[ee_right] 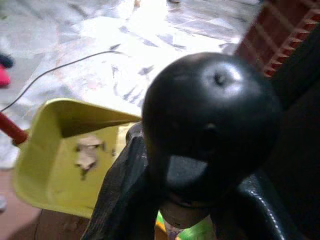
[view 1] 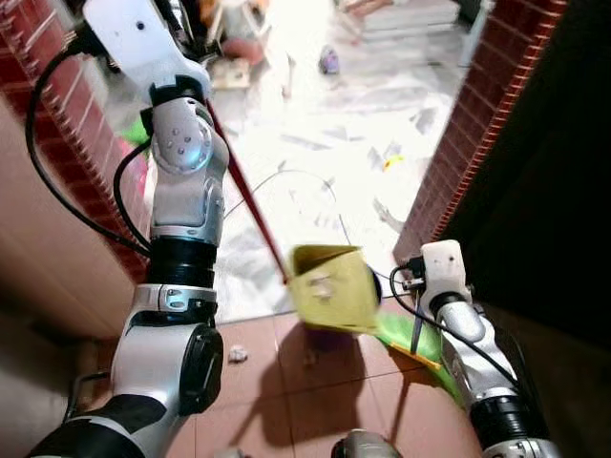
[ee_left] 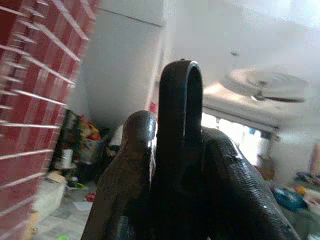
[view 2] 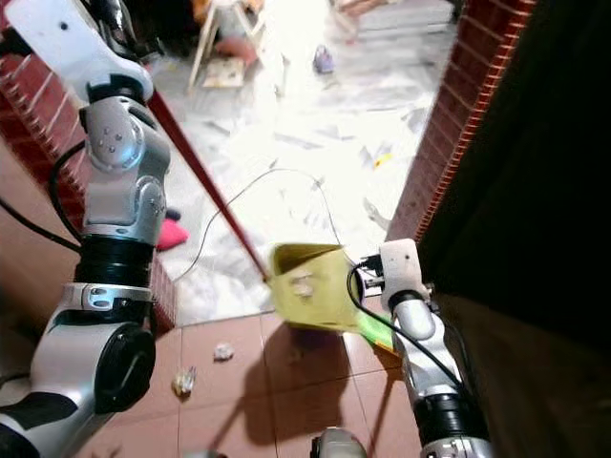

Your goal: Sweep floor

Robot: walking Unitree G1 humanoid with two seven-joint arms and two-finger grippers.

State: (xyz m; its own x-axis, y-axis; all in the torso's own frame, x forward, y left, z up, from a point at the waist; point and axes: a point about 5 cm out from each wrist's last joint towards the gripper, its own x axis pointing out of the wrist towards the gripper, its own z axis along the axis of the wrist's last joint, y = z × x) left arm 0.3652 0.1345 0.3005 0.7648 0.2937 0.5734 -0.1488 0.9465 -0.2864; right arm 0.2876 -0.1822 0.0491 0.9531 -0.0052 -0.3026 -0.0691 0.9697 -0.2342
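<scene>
Left eye view looks down at a doorway between brick walls (view 1: 458, 143), where red floor tiles (view 1: 325, 401) meet pale marble (view 1: 315, 124).

A yellow dustpan (view 1: 329, 286) hangs tilted above the tiles, with scraps of litter (ee_right: 87, 152) inside it. Its red handle (view 1: 250, 196) runs up and back toward the raised left arm (view 1: 186, 191).

The right wrist view shows the right tool (ee_right: 200, 200) closed around a black knob (ee_right: 212, 115), just beside the dustpan, with something green (view 1: 410, 339) below it.

In the left wrist view the left tool (ee_left: 175, 165) grips a dark loop (ee_left: 180, 100); a ceiling fan (ee_left: 260, 85) is behind.

Bits of rubbish (view 2: 222, 352) lie on the tiles. A thin cable (view 2: 277, 186) curls over the marble.
</scene>
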